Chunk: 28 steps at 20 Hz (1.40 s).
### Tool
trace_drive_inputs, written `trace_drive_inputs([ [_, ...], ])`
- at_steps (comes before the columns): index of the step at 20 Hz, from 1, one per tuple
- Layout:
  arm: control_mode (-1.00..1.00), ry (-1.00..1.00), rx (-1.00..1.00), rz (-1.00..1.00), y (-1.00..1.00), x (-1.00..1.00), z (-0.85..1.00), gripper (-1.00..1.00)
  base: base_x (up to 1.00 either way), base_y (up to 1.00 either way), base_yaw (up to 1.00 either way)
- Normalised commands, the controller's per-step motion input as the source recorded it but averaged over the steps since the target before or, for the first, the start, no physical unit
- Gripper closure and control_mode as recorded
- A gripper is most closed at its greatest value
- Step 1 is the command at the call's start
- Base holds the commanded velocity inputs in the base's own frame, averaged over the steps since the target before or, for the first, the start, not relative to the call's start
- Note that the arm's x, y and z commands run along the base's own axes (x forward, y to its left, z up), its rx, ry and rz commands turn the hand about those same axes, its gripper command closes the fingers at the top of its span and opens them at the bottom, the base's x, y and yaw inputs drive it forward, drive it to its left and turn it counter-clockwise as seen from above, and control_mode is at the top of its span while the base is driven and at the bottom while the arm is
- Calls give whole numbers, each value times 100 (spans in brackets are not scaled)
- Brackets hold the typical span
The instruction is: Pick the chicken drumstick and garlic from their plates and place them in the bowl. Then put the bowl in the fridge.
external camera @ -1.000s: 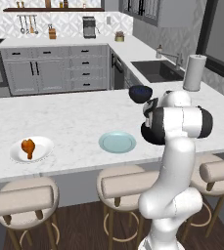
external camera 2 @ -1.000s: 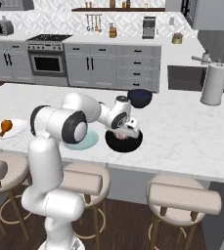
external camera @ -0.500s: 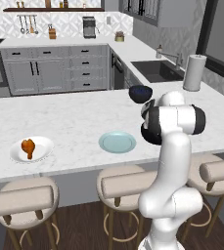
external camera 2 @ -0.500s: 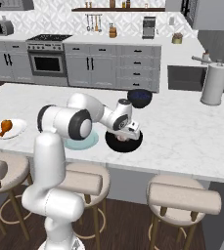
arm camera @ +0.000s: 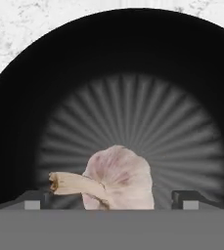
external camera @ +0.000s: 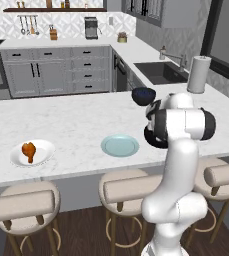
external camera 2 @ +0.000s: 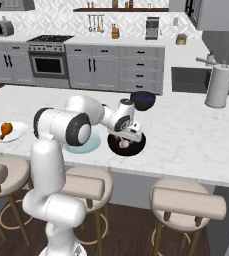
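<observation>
The garlic (arm camera: 118,178) lies on the ribbed bottom of the black bowl (arm camera: 113,63), stem pointing left. My gripper (arm camera: 108,199) hangs just above it, open, with a fingertip (arm camera: 184,197) on either side and a gap to the bulb. From the right base view the gripper (external camera 2: 128,134) is low over the bowl (external camera 2: 136,148), where the garlic (external camera 2: 124,143) shows. The chicken drumstick (external camera: 29,151) rests on the white plate (external camera: 43,155) at the counter's left. The pale teal plate (external camera: 120,145) is bare. The fridge is out of view.
A smaller dark blue bowl (external camera 2: 143,100) stands just behind the black one. A paper towel roll (external camera 2: 218,85) and a sink (external camera: 158,72) are at the right. Stools (external camera 2: 188,202) line the counter's near edge.
The jaws have spread wide over the black bowl and the garlic now lies loose in it. The hand has stayed above the bowl.
</observation>
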Motion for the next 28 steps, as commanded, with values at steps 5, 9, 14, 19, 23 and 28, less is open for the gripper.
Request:
trace_drive_inputs([
  [5, -100, 6, 0, 2, 36, -82, 88, -100, 0, 0, 0],
  [9, -100, 6, 0, 5, 77, -97, 76, -100, 0, 0, 0],
  [14, -100, -3, -5, 12, 98, -98, 24, -100, 0, 0, 0],
  [19, -100, -4, -4, 3, 66, -81, 32, -100, 0, 0, 0],
  [23, -100, -10, 0, 0, 32, -57, 51, -100, 0, 0, 0],
  [28, -100, -17, 0, 0, 24, -61, 40, -100, 0, 0, 0],
])
